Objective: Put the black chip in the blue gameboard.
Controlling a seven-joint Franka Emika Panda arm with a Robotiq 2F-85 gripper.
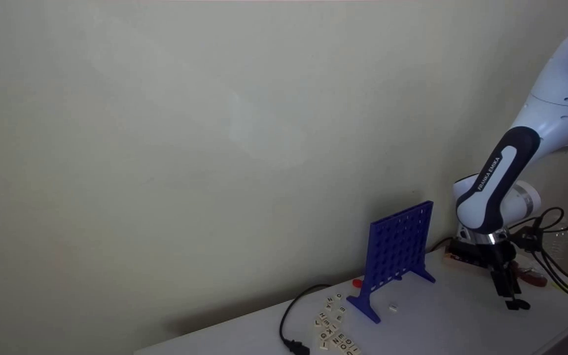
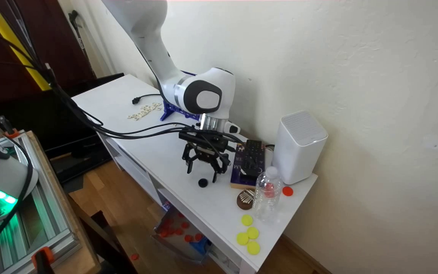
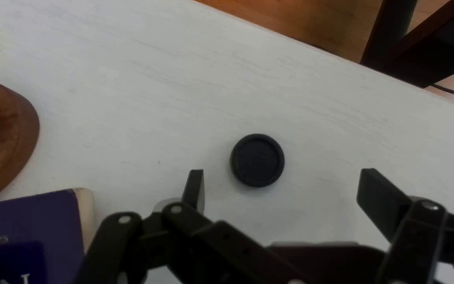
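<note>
The black chip (image 3: 257,160) lies flat on the white table in the wrist view. It also shows in an exterior view (image 2: 203,183), near the table's front edge. My gripper (image 3: 282,172) is open and empty above the table. The chip appears ahead of the fingertips, nearer the left finger, with nothing touching it. The gripper also shows in both exterior views (image 1: 510,301) (image 2: 201,176), pointing down. The blue gameboard (image 1: 398,241) stands upright by the wall, with its feet on the table. In an exterior view the arm hides most of the gameboard (image 2: 169,109).
A book (image 2: 238,176) with a black device (image 2: 255,152), a brown thumb piano (image 2: 244,202), a clear bottle (image 2: 266,205) and a white box (image 2: 299,152) stand beside the gripper. Yellow chips (image 2: 253,247), a red chip (image 2: 288,191), letter tiles (image 1: 331,331) and a cable (image 1: 284,315) lie around.
</note>
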